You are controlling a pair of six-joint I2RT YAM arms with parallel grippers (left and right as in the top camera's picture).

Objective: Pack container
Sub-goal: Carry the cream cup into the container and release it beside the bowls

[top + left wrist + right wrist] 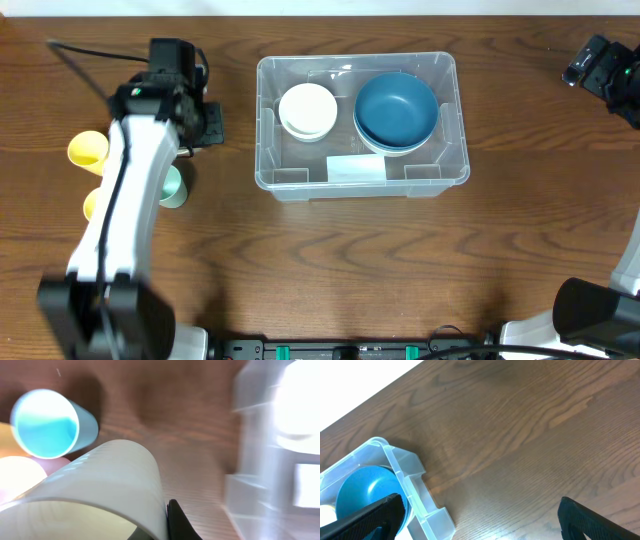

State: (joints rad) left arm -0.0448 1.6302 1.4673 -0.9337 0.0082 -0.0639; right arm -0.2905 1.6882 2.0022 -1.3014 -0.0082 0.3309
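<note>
The clear container (449,176) stands at the table's middle and holds stacked white bowls (307,110) and stacked blue bowls (396,110). My left gripper (205,122) is left of it, shut on a pale white cup (100,490); a black finger presses on the cup's side. The cup is hidden under the gripper in the overhead view. The container's wall (250,460) shows blurred at the right of the left wrist view. My right gripper (480,515) is open and empty above bare table, right of the container's corner (415,480) and a blue bowl (362,495).
A teal cup (172,187) stands upright by the left arm, also in the left wrist view (50,422). Two yellow cups (88,150) (93,205) stand at the far left. The right gripper (600,62) is at the far right back.
</note>
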